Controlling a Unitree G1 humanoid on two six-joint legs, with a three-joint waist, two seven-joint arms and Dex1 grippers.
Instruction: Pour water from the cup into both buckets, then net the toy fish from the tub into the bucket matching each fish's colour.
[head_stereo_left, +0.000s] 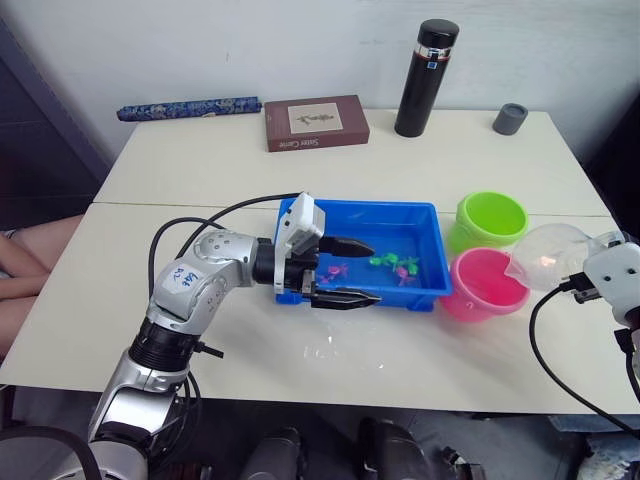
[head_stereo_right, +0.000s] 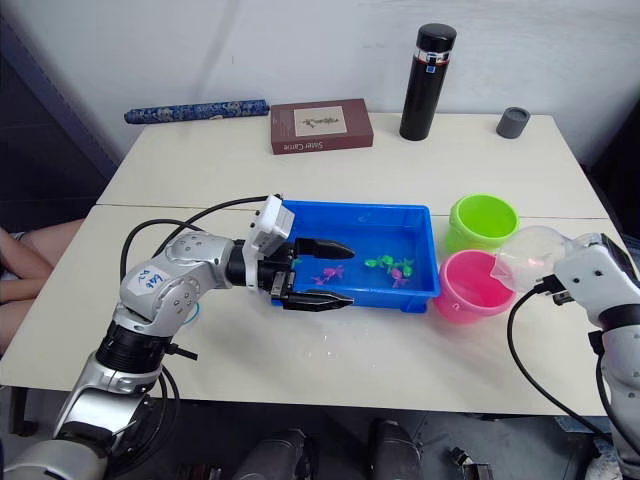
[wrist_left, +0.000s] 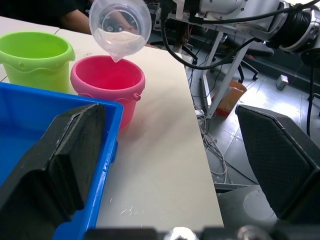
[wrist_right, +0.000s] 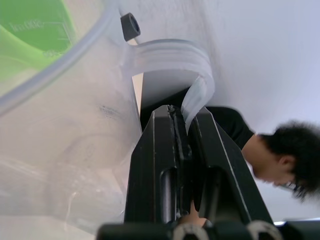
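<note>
My right gripper (wrist_right: 182, 112) is shut on the handle of the clear cup (head_stereo_left: 548, 255). The cup is tilted, with its spout over the pink bucket (head_stereo_left: 487, 285), and some water sits inside it (wrist_left: 120, 42). The lime green bucket (head_stereo_left: 490, 220) stands just behind the pink one. Both are right of the blue tub (head_stereo_left: 425, 290), where small green fish (head_stereo_left: 395, 265) and pink fish (head_stereo_left: 333, 272) lie in water. At the tub's left end my left gripper (head_stereo_left: 375, 273) is open, one finger over the water and the other outside the front wall.
At the table's back stand a tall black flask (head_stereo_left: 426, 78), a small grey cap (head_stereo_left: 510, 118), a brown book (head_stereo_left: 316, 122) and a blue patterned roll (head_stereo_left: 188, 108). A person (wrist_right: 280, 155) is beside the table. The table's right edge runs close to the buckets.
</note>
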